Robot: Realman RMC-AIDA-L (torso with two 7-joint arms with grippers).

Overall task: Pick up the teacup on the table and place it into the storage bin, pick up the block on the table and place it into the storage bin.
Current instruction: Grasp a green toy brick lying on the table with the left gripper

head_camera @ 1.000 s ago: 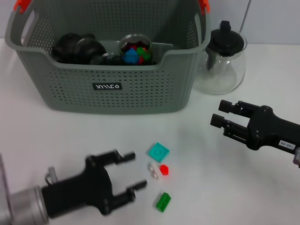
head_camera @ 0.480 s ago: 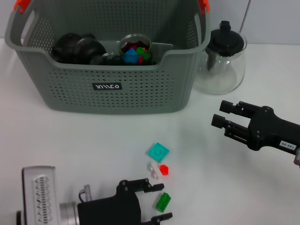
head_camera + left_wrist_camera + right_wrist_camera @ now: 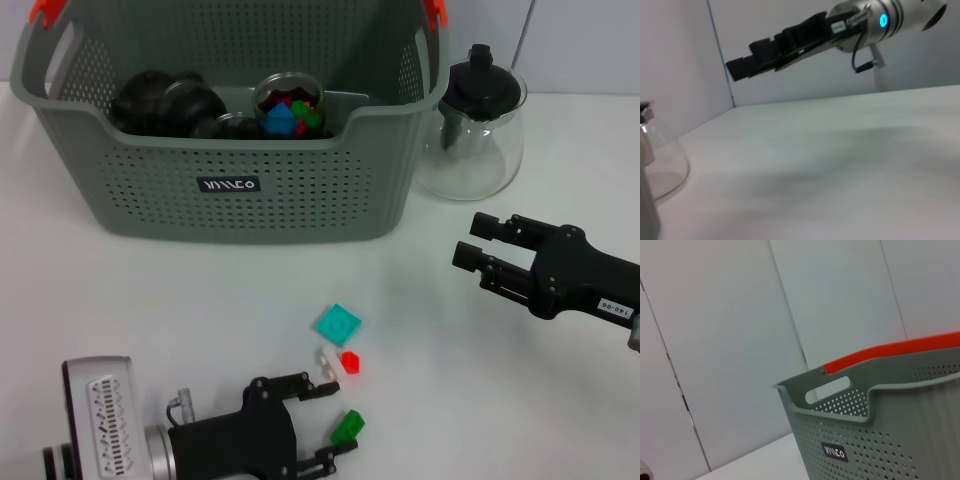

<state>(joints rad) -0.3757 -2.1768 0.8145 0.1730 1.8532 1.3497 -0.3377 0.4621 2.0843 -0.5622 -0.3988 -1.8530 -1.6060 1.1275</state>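
Left end effector (image 3: pixel 335 420): we see it open, fingers either side of the green block (image 3: pixel 348 428).
Right end effector (image 3: pixel 476 256): open, idle, to the right of the bin (image 3: pixel 240 180).

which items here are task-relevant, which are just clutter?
Job:
- storage bin
- green block, between the open left pincer fingers
- teal block, red block, clear block

Lying about:
- glass teapot
- right pincer, open, idle beside it
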